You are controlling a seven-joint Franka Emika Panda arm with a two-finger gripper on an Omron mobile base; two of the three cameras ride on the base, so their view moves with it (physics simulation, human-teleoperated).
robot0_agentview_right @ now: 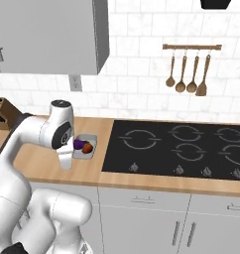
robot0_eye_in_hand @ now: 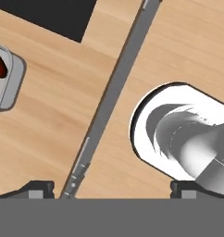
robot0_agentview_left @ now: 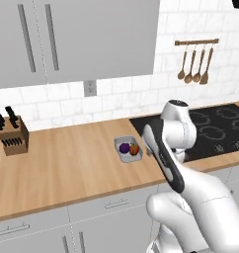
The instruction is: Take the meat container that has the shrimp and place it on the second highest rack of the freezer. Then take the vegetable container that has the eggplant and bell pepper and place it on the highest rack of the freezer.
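Nearest, the gripper (robot0_eye_in_hand: 111, 187) hangs over the wooden counter (robot0_agentview_left: 67, 163) with its fingers spread wide and nothing between them. Farther back, the vegetable container (robot0_agentview_left: 128, 149) sits beside the black cooktop (robot0_agentview_right: 181, 149), holding the eggplant (robot0_agentview_left: 124, 147) and bell pepper (robot0_agentview_left: 135, 149).

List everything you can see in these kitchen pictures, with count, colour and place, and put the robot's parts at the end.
tray: one, grey, on the counter left of the cooktop
eggplant: one, dark purple, in the tray
bell pepper: one, orange-red, in the tray beside the eggplant
knife block: one, brown with black handles, counter's left end
cooktop: one, black, set into the counter
utensils: four, wooden, hanging on a wall rail
outlet: one, grey, on the tiled wall
wall cabinets: grey, above the counter
counter: one, wood, over grey drawers
arm: one, white, above the counter's front edge
pincer: one, dark tips, open, holding nothing
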